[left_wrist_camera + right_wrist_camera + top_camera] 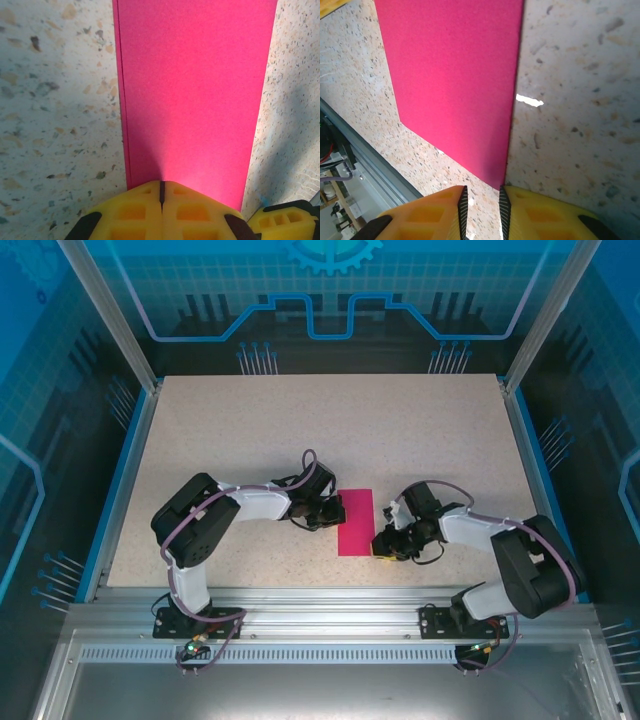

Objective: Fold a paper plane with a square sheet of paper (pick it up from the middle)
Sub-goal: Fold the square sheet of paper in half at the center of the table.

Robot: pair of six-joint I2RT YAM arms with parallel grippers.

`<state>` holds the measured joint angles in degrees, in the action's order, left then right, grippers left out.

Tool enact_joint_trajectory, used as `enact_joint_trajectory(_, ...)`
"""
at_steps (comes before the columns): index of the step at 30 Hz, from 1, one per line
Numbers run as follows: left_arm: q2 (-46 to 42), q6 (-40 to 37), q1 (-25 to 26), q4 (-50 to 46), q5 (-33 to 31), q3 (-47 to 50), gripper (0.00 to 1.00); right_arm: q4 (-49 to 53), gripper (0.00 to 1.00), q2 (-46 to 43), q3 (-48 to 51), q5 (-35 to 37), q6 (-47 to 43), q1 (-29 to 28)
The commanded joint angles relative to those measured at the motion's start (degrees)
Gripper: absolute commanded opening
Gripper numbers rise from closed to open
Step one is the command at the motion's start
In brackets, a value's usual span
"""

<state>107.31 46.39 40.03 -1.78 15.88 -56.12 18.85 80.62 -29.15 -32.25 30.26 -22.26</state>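
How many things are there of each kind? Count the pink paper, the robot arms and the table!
Pink paper: 1
Robot arms, left and right: 2
Table: 1
Total: 4

Magenta-pink paper [355, 521], folded in half into a narrow rectangle, lying flat on the table [250, 430] near its middle, long sides running near to far, doubled edges visible along one long side
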Motion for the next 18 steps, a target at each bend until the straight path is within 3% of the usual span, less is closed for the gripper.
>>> enact_joint_trajectory(1, 1.7, -1.1, 0.8, -6.2, -0.3, 0.7, 0.0, 6.2, 0.26, -5.6, -3.5, 3.9, -0.2, -0.9)
enact_joint_trajectory(5, -1.5, -1.0, 0.8, -5.5, 0.2, 0.7, 0.01, 11.8, 0.28, -14.4, -7.7, 14.2, -0.3, -1.1)
enact_joint_trajectory(7, -3.8, -1.0, 0.8, -4.9, 0.0, 1.1, 0.1, 12.9, 0.32, -18.6, -9.0, 18.9, -0.8, -1.1)
enact_joint_trajectory(9, -6.8, -0.9, 0.8, -5.0, -1.3, 1.6, 0.21, 12.1, 0.43, -21.6, -9.5, 21.5, -1.6, -1.0)
enact_joint_trajectory(11, -9.0, -0.9, 0.6, -5.5, -2.8, 2.1, 0.23, 11.1, 0.57, -22.1, -9.7, 21.4, -2.5, -0.7)
enact_joint_trajectory(15, -11.5, 0.1, -0.5, -5.9, -4.6, 4.2, 0.27, 10.2, 0.67, -17.0, -9.5, 17.9, -1.0, -0.1)
enact_joint_trajectory(18, -13.4, 1.8, -2.1, -3.9, -5.0, 7.1, 0.3, 11.6, 0.63, -8.3, -11.7, 14.0, -1.0, 0.1)
